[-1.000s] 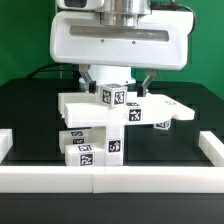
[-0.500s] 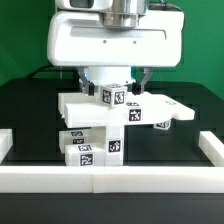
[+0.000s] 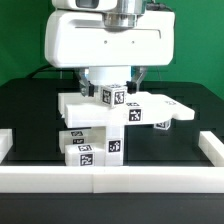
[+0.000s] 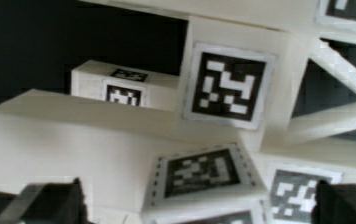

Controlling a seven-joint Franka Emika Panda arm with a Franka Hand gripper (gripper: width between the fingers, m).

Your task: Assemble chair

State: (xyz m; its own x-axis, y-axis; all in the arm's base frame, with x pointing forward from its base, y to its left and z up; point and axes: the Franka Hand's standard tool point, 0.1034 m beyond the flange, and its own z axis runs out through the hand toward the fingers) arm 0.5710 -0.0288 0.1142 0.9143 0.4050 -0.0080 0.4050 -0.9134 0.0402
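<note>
The partly joined white chair [image 3: 150,108] stands mid-table in the exterior view: a flat slab lies across stacked tagged blocks [image 3: 90,150], and a small tagged block [image 3: 113,97] rises on top. My gripper [image 3: 113,88] hangs right over it, with its dark fingers [image 3: 141,78] coming down on either side of the top block. The wrist view looks close onto the tagged white pieces [image 4: 228,82]. The gripper [image 4: 201,205] is open there, with its fingertips [image 4: 43,200] far apart and white chair parts between them. I see no contact.
A long low white border rail [image 3: 110,178] runs along the front of the black table, with short raised ends at the exterior view's left [image 3: 5,142] and right [image 3: 212,145]. A green wall stands behind.
The gripper body has shifted slightly toward the exterior view's left. The chair pieces have not moved.
</note>
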